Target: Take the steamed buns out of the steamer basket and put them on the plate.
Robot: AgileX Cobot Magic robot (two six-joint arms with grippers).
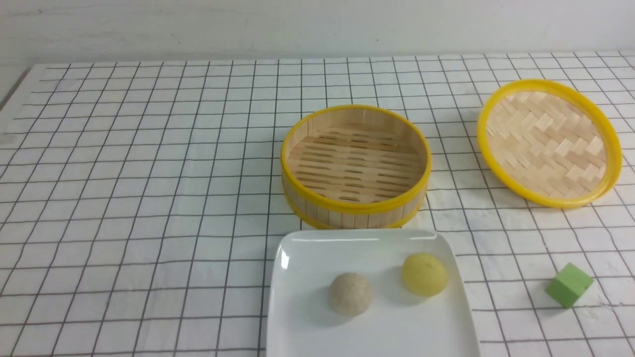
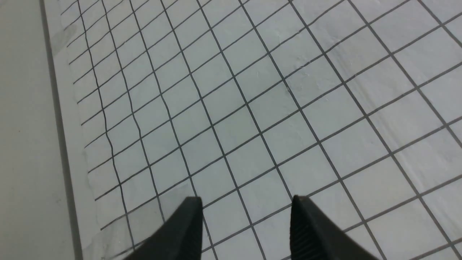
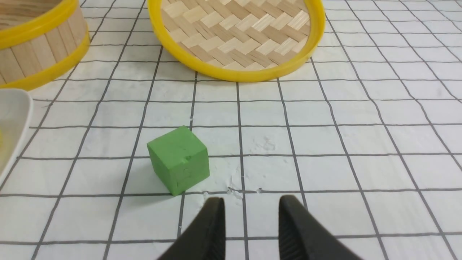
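The gridded table carried the steamer basket centrally, the plate at the near edge, and a woven lid and green cube toward the right edge.

Surface: white sheet with a dark grid; lines slightly wavy near its left edge, where a plain pale strip shows beyond it in the left wrist view.
Lid: shallow, yellow rim, herringbone bamboo weave, hollow side up, far right.
Green cube: right side, nearer the camera than the lid, well apart from it, sitting over a grid line, one face lightly pitted.
Pale wall behind.
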